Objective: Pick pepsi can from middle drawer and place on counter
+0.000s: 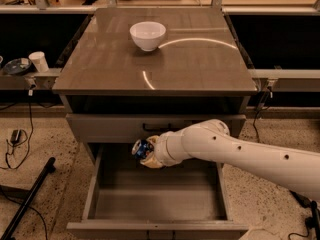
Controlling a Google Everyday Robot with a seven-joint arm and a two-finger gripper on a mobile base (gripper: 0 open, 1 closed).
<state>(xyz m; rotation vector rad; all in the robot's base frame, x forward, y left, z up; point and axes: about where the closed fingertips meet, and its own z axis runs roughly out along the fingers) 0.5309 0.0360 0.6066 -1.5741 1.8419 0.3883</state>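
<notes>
Pepsi can (142, 148) is clamped between the fingers (151, 162) of your gripper (145, 153), over the rear left of the open middle drawer (155, 204), under the worktop (200, 59) front edge.

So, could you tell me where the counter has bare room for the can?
The counter is bare across its front half and right side; only the white bowl crowds the back, left of centre. The gripper, fingers shut on the pepsi can, is over the middle drawer.

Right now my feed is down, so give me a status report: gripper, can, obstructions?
Gripper shut on pepsi can, over open middle drawer. Can not yet on counter. White bowl sits at counter's far side.
</notes>
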